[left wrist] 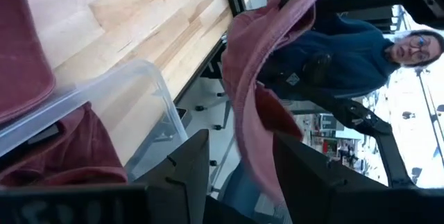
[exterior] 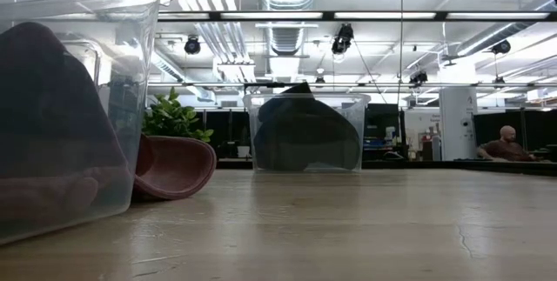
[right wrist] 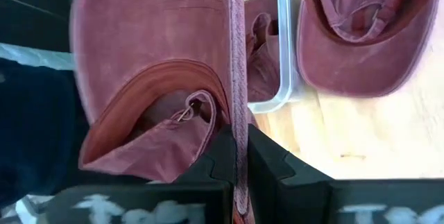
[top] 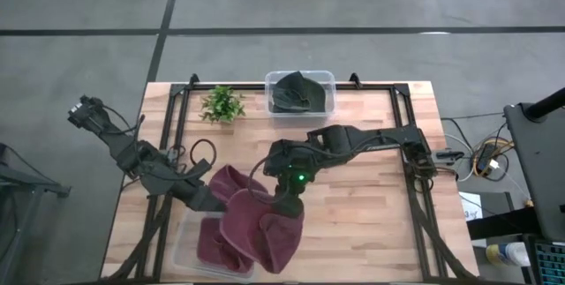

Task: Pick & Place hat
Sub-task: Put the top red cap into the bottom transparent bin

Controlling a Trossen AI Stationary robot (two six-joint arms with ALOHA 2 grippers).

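My right gripper (top: 287,204) is shut on a maroon cap (top: 275,232), which hangs over the right rim of a clear bin (top: 190,232) at the table's near left. A second maroon cap (top: 231,183) lies on the table beside the bin, and also shows in the low view (exterior: 174,166). A third maroon cap (top: 212,245) lies inside the bin. My left gripper (left wrist: 239,175) is open just left of the held cap, and that cap's hanging edge (left wrist: 257,148) passes between its fingers. My right gripper pinches the cap's brim edge (right wrist: 237,123) between its two fingers, which come from above and point down. The cap is lifted and hangs below the fingers, its hollow inside and back strap (right wrist: 187,113) showing. My left gripper: I cannot tell whether a finger touches the hanging edge.
A second clear bin (top: 300,93) at the far middle holds a dark green cap. A small green plant (top: 221,104) stands at the far left. Black rails (top: 415,170) run along both table sides. A person (left wrist: 347,50) stands beyond the near edge.
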